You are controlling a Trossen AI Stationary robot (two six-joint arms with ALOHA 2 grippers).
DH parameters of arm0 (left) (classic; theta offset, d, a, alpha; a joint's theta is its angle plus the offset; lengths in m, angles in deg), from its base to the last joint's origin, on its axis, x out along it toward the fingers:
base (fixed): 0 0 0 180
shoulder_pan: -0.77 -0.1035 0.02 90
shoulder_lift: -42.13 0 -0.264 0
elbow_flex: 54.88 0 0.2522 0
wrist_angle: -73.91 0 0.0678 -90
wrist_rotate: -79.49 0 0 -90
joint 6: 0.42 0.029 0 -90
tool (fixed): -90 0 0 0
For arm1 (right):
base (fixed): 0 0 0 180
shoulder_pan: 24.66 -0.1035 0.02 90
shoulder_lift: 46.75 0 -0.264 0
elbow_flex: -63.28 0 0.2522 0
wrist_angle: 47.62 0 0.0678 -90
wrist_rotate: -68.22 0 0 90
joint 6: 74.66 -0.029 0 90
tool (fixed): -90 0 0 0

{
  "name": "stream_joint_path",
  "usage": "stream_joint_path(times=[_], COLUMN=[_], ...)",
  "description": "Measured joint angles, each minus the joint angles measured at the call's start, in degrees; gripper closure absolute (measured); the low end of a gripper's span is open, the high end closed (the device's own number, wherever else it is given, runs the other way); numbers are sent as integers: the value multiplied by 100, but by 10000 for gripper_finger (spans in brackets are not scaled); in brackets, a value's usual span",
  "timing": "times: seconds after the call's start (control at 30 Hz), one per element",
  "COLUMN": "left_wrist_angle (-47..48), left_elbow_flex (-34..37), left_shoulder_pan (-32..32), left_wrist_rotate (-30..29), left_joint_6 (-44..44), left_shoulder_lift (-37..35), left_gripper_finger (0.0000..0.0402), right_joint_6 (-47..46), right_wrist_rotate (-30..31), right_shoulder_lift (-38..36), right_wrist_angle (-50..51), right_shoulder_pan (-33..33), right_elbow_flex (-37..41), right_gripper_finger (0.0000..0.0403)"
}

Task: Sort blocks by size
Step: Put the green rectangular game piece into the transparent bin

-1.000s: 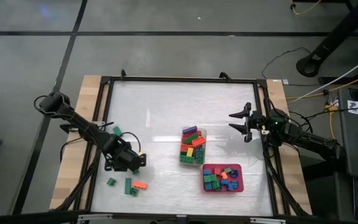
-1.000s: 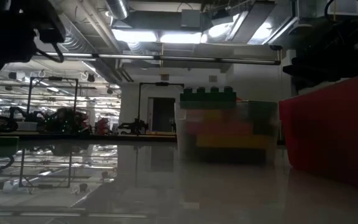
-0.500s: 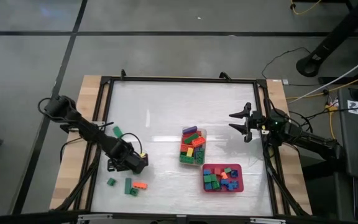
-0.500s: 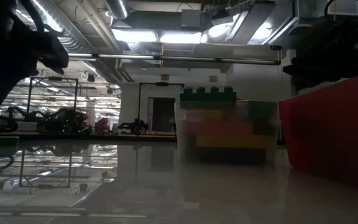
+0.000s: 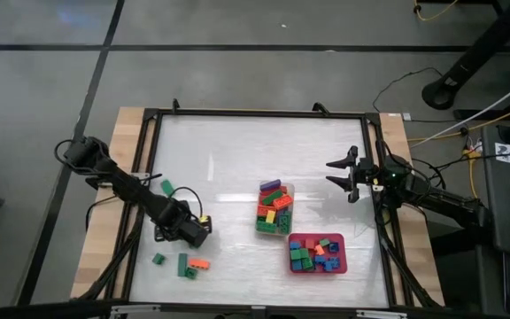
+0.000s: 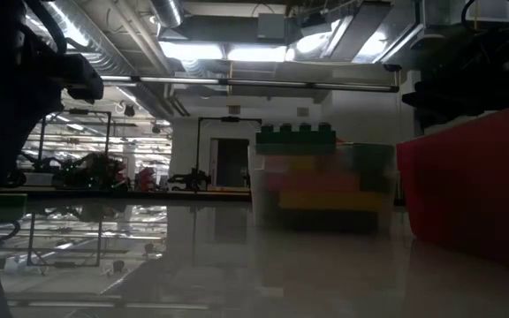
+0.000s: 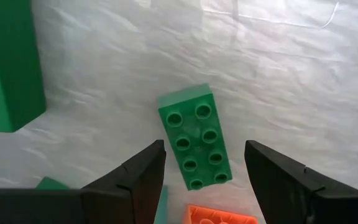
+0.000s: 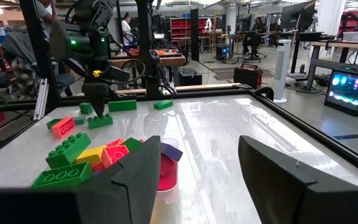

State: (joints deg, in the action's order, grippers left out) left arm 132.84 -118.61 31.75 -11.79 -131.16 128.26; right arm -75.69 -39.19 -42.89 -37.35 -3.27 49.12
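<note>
On the table's left side, the left gripper point(image 5: 190, 235) hangs low over a few loose blocks point(image 5: 184, 263), its fingers spread wide with nothing between them. The left wrist view shows what lies under it: a long green block point(image 7: 195, 137) of 2 rows by 4 studs, flat on the white table point(image 7: 278, 68), studs up, framed between the 2 fingers point(image 7: 139, 174) without touching either. Its long axis runs roughly along the gripper's forward line, slightly slanted. An orange block point(image 7: 221, 215) sits just past its near end. The high view adds a lone green block point(image 5: 166, 186) farther back.

At centre, the clear tub point(image 5: 274, 211) holds mixed long blocks, and the red tray point(image 5: 318, 253) just beside it holds short ones. The low view shows their side walls and some of the tub's blocks.

On the right, the right gripper point(image 5: 341, 175) hovers with jaws open and empty, well apart from the tub.
</note>
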Motion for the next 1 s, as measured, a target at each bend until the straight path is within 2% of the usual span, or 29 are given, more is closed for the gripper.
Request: stream_joint_path(times=[0.4,0.63,0.77,0.87,1.0], left_wrist_angle=[-308,-320,-451,-793,-1527], left_elbow_flex=[0,-7,-7,-7,0], left_shoulder_pan=[0,-6,-71,-233,-609], left_wrist_rotate=[-5,-33,-344,-785,-1354], left_joint_6=[227,717,1095,1419,2353], left_shoulder_lift=[621,717,713,709,660], left_gripper_finger=[198,282,282,282,282], right_joint_6=[1,1,0,-1,1], right_wrist_rotate=[-3,-2,-2,-2,-2], right_shoulder_lift=[0,0,0,0,0], right_wrist_angle=[0,0,0,0,0], right_shoulder_pan=[0,0,-2,0,0], right_elbow_flex=[0,1,0,0,0], right_gripper_finger=[189,189,189,189,189])
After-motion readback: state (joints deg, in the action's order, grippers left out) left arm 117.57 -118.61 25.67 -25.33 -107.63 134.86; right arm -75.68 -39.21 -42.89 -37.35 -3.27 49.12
